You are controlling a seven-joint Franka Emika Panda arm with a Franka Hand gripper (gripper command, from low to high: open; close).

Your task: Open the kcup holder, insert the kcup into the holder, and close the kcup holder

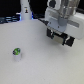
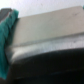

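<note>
The gripper (image 1: pixel 59 39) hangs low over the white table (image 1: pixel 40 65), toward the exterior view's right. It is a white and grey block with two short dark fingers (image 1: pixel 50 34) pointing down. The fingers stand a little apart, and there is a pale grey block between them. I cannot tell if the tips touch the table or stop just above it. Right behind the gripper, mostly hidden by it, is a big dark shape that may be the kcup holder (image 1: pixel 74 31), but the picture is too blurry to be sure. The kcup (image 1: pixel 16 52) is well apart from the gripper, off toward the exterior view's left and nearer the front of the table. It is a small pale cup with a green lid, and it stands upright by itself on the white top. Far from the gripper, at the back of the table, a thin white thing (image 1: pixel 25 11) stands up tall. The wrist view is very blurry. It shows a wide grey slab (image 2: pixel 47 32) and a green-blue edge (image 2: pixel 7 35), and I cannot tell what they are.
</note>
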